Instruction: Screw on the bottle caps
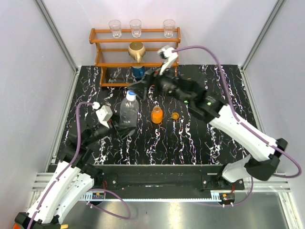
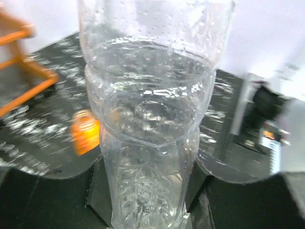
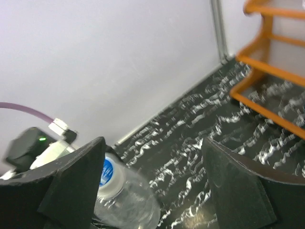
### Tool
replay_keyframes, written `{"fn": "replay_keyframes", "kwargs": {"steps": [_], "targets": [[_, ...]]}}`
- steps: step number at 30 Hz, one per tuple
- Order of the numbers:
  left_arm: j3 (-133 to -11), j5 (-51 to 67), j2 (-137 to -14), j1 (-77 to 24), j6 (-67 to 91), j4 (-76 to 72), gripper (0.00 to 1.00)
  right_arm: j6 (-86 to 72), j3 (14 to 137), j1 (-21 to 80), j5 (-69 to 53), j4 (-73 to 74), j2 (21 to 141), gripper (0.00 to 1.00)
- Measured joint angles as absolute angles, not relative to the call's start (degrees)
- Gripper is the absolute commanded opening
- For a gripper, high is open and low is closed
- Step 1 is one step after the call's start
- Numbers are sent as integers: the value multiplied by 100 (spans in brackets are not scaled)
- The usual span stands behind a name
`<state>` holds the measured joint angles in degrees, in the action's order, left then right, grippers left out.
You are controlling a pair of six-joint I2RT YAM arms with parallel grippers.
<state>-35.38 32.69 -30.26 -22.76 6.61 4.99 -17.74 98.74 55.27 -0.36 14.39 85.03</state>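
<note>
Left tool (image 1: pixel 120 129) clamps the clear bottle (image 1: pixel 128 112), white cap (image 1: pixel 131 95) on its neck; right tool (image 3: pixel 152 143) gapes empty beside the cap. Orange cap (image 1: pixel 175 116) lies on the desk (image 1: pixel 214 138). If the white cap's barely threaded, a brush could knock it off

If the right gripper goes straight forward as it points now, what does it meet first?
Probably the white cap on the clear bottle, low between its open fingers. Should it pass above that, the black table comes next. Depth is unclear.
</note>
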Motion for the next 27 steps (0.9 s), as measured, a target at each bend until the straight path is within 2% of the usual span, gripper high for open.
{"fn": "replay_keyframes", "kwargs": {"steps": [4, 9, 16, 24, 27], "targets": [[-3218, 5127, -3061, -2265, 1562, -722, 47, -1804, 9395, 4901, -1806, 591, 7839, 91], [-3229, 6569, -3087, -2292, 2139, -1424, 48, -1863, 9220, 4963, -3964, -495, 7518, 90], [-3267, 7100, -3127, -2294, 2453, -1741, 48, -2283, 9115, 4960, -5214, -1295, 7846, 83], [-3267, 7150, -3173, -2294, 2648, -1966, 47, -3111, 8833, 4960, -5870, -2189, 8300, 65], [-3267, 7135, -3173, -2294, 2683, -2001, 46, -3385, 8768, 4963, -5979, -2609, 8344, 66]]}}
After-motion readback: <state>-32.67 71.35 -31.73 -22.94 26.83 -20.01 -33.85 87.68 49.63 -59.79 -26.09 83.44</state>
